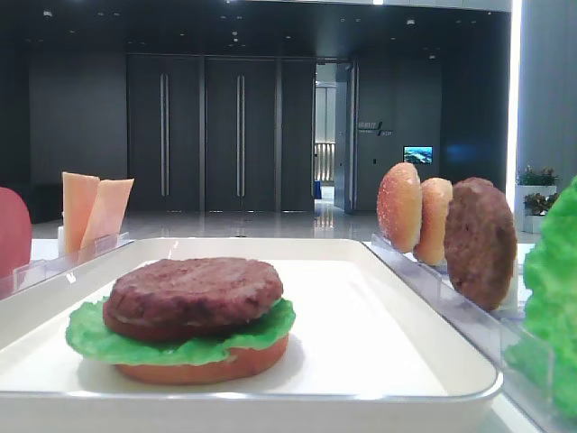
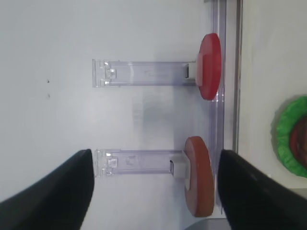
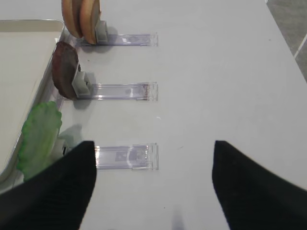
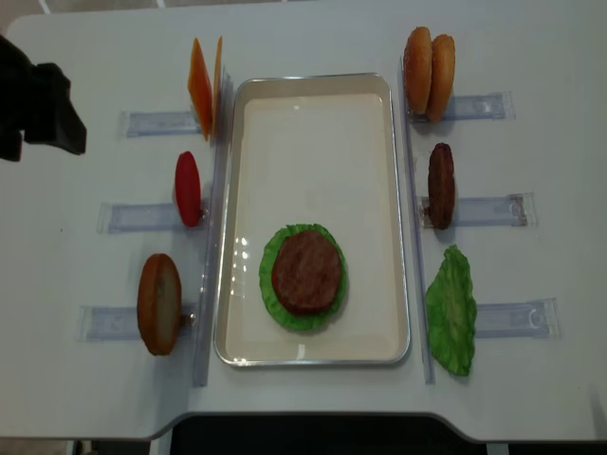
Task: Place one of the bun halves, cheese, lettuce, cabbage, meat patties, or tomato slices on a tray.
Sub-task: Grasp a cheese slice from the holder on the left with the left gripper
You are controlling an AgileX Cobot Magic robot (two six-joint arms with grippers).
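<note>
Low front view: large white rectangular tray with raised rim (image 1: 433,379) holding a stack of bun base, bright green ruffled lettuce leaf (image 1: 180,338) and dark brown grainy meat patty (image 1: 194,293); two thin pale orange cheese slices (image 1: 95,209) upright in a clear holder to the left; two golden speckled bun halves (image 1: 413,212) and a second patty on edge along the right rail. Right wrist view: right gripper (image 3: 152,184), two black fingers (image 3: 57,191) spread wide, nothing between them, hovering over the white table (image 3: 230,72) above a clear plastic holder (image 3: 127,157); a green leaf, a brown patty and two buns stand on edge at the left, beside the tray's rim. Left wrist view: left gripper (image 2: 153,191), fingers (image 2: 53,191) likewise wide apart and touching nothing, either side of a clear holder carrying a brown-edged bun half; flat round red tomato slice (image 2: 210,66) upright in the next holder; the stack's green edge shows at the right. Overhead view: tray central, stack in its near half; cheese, tomato and bun half in holders down the left side; buns, patty and loose leaf down the right; a dark arm part at the upper left, clear of everything.
</note>
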